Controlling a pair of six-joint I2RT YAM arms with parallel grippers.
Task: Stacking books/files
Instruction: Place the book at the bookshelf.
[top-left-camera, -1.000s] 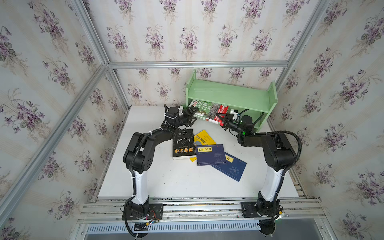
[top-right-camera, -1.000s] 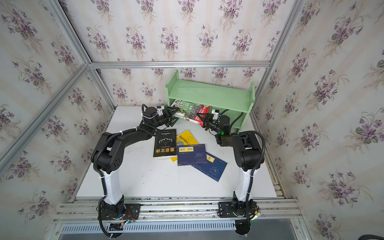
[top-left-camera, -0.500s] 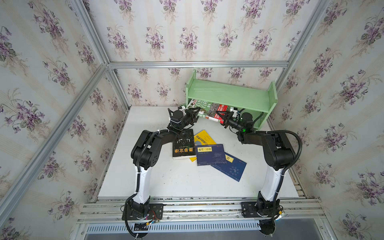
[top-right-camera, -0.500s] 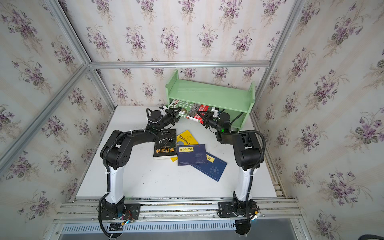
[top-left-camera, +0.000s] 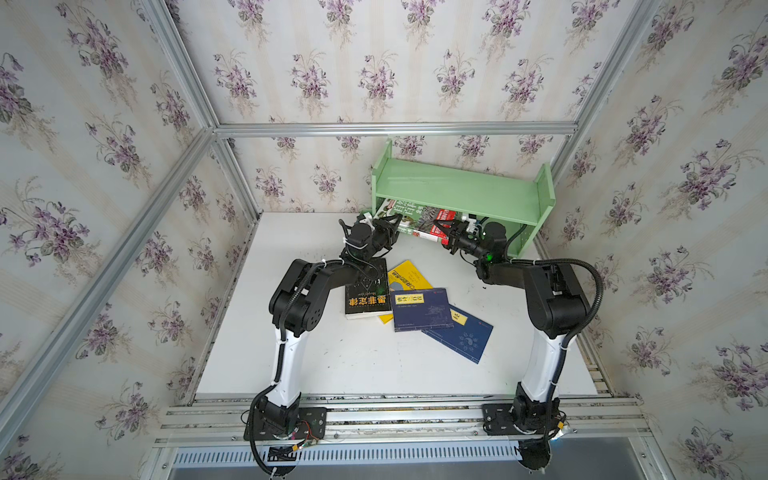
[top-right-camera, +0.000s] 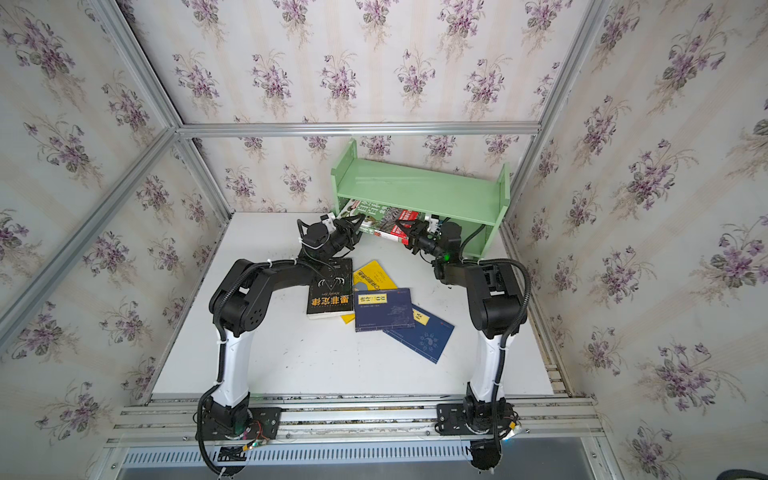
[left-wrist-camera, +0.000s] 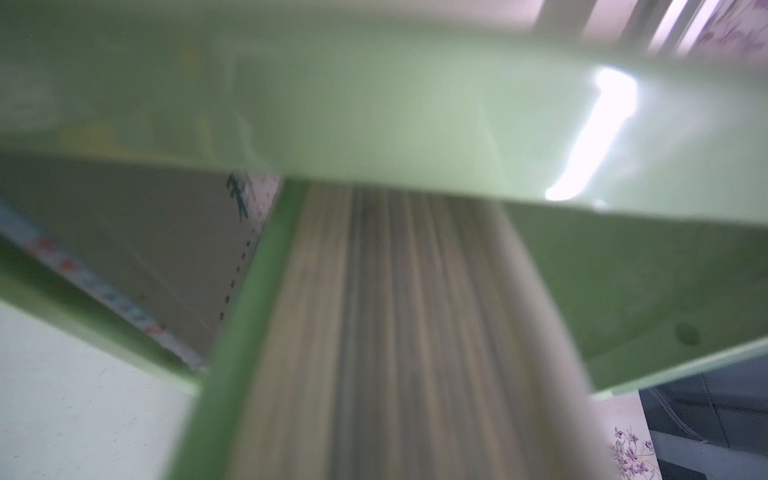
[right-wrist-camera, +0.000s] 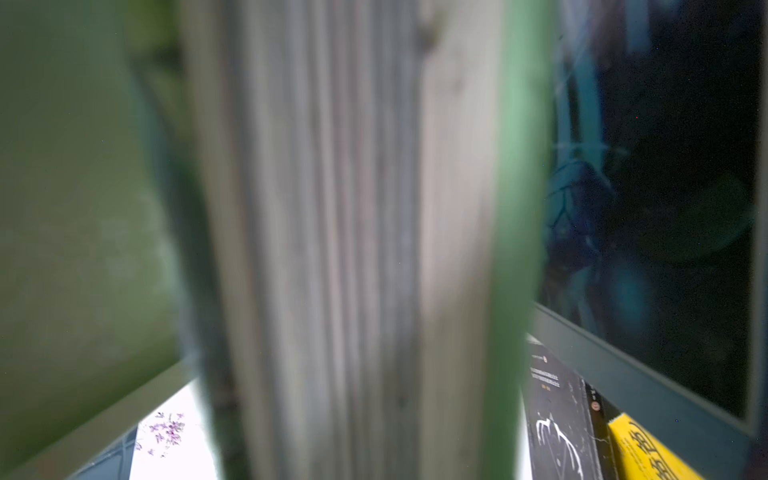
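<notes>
Left arm (top-left-camera: 328, 269) forward, seemingly at book (top-left-camera: 415, 218)

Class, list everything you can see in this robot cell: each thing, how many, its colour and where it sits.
green book: one, green plant cover with a red band, tilted at the shelf's lower tier.
black book: one, black with gold characters, flat on the table.
yellow book: one, yellow, flat, partly covered by its neighbours.
navy books: two, navy with yellow labels, flat, one overlapping the other.
shelf: one, pale green, two tiers, by the back wall.
table: one, white.
left gripper: one, black, at the green book's plain end.
right gripper: one, black, at its red-band end.
</notes>
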